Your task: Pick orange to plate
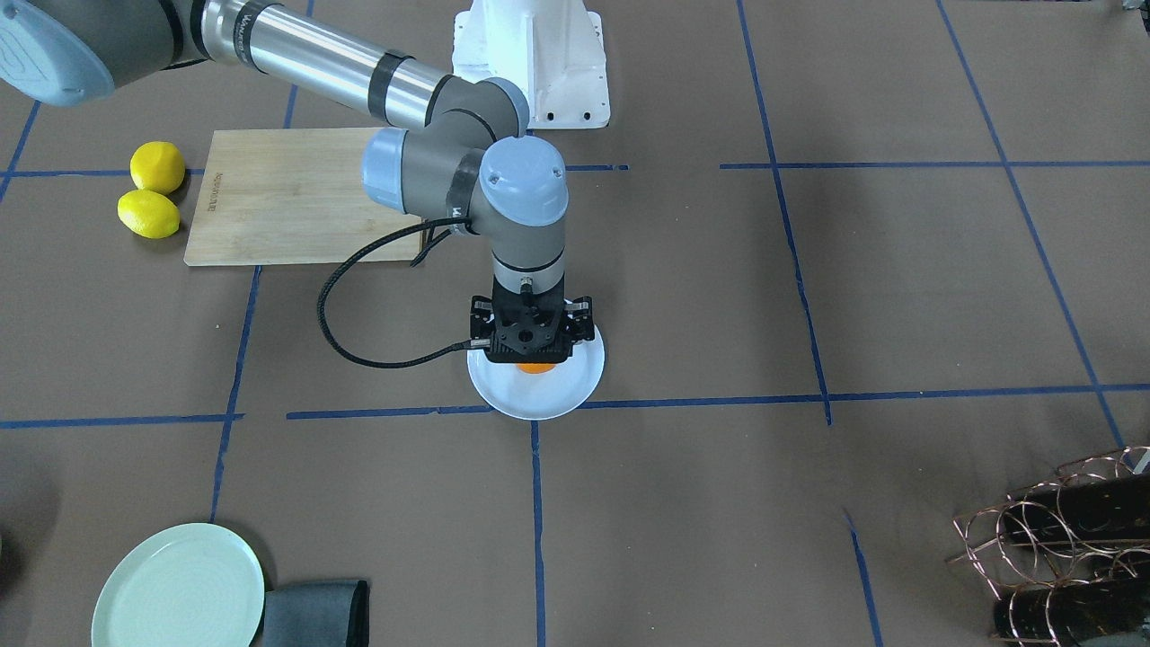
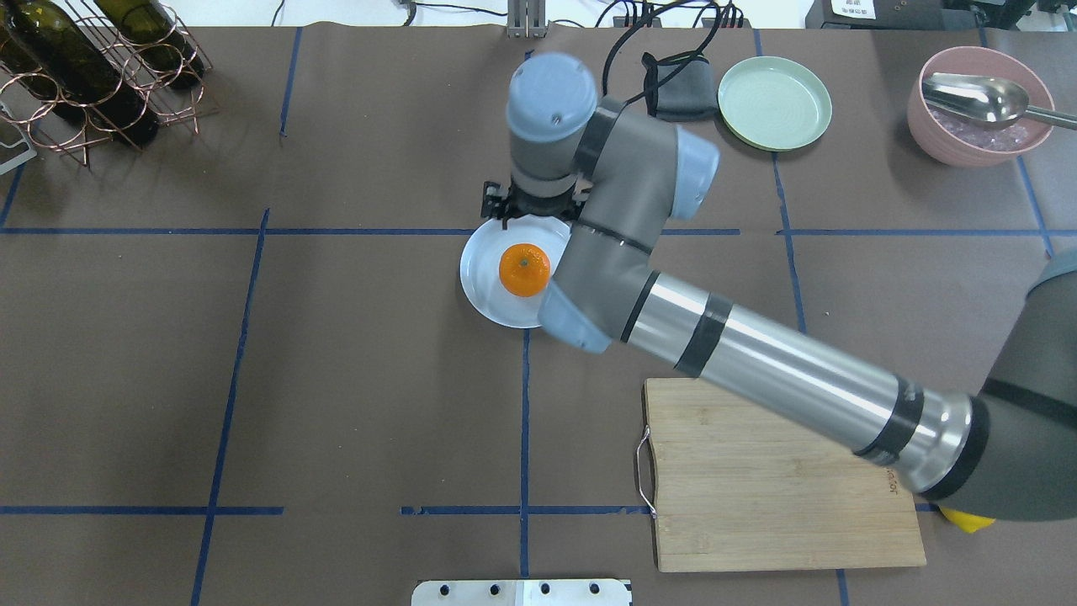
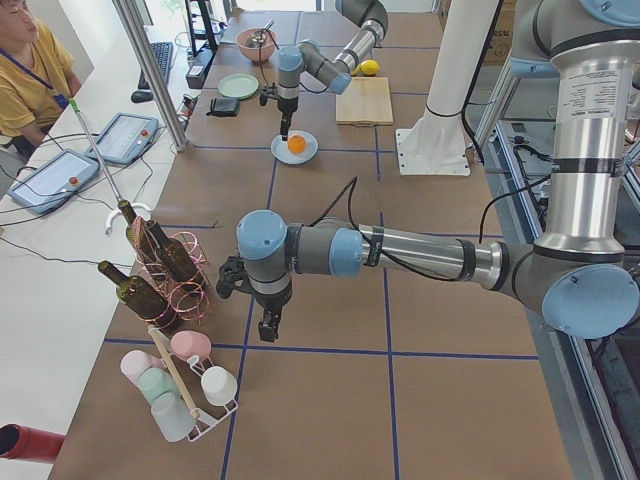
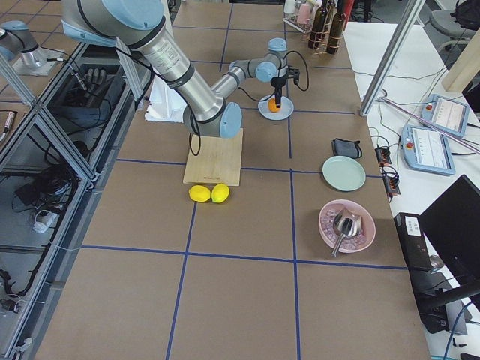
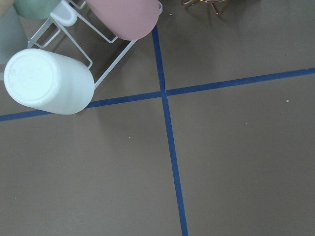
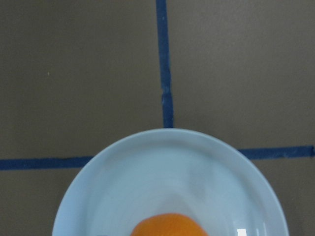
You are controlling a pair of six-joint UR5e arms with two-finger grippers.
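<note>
Currently the orange (image 2: 524, 269) rests in the plate (image 2: 484, 286), near its middle, with the right gripper (image 1: 532, 337) directly over the plate; whether its fingers are apart or together cannot be told. Well apart from the plate, the left gripper (image 3: 266, 325) hangs above the surface, its finger state likewise undeterminable. Also well apart from the plate, a pink bowl (image 2: 930, 135) holds a metal spoon (image 2: 976, 97).

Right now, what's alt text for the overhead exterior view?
The orange sits on the white plate mid-table, the right arm reaching in over the plate's right edge. A cutting board, green plate and pink bowl lie further right.
</note>
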